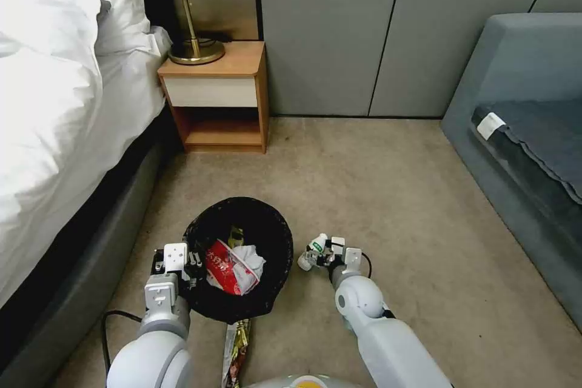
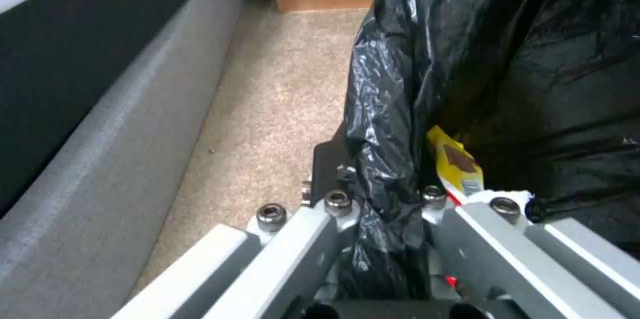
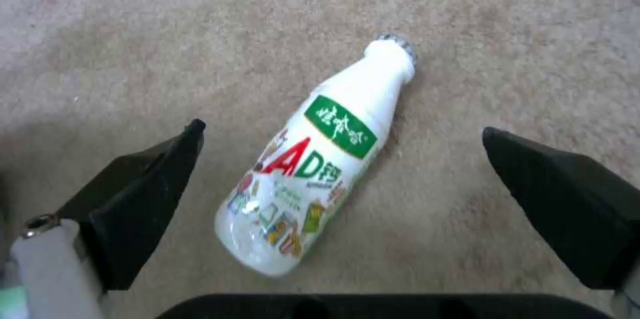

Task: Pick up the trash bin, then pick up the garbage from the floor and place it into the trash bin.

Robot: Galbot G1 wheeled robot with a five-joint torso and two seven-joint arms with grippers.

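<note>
Because the trash bin (image 1: 239,257) must stay within reach of each drop, we find the left gripper (image 2: 387,209) clamped on its bag-lined rim, one finger (image 2: 320,239) outside the black liner and the other inside, on the bin's bed-facing side. We judge this grip is meant to carry the bin along and keep its mouth open upward.

Just beside the bin, on its side away from the bed, the right gripper (image 3: 340,169) hangs over the carpet with its black pads (image 3: 143,199) spread wide and nothing yet between them in contact. The small white bottle (image 3: 313,179) lies on its side on the carpet between those pads, apart from both; we judge the straddle sets up a squeeze across its body.

Count: one bin; inside it, one red-and-white wrapper (image 1: 225,267), one white tissue (image 1: 248,257) and one yellow wrapper (image 2: 457,161). On the floor near the bin: one bottle and one gold wrapper (image 1: 236,348).
</note>
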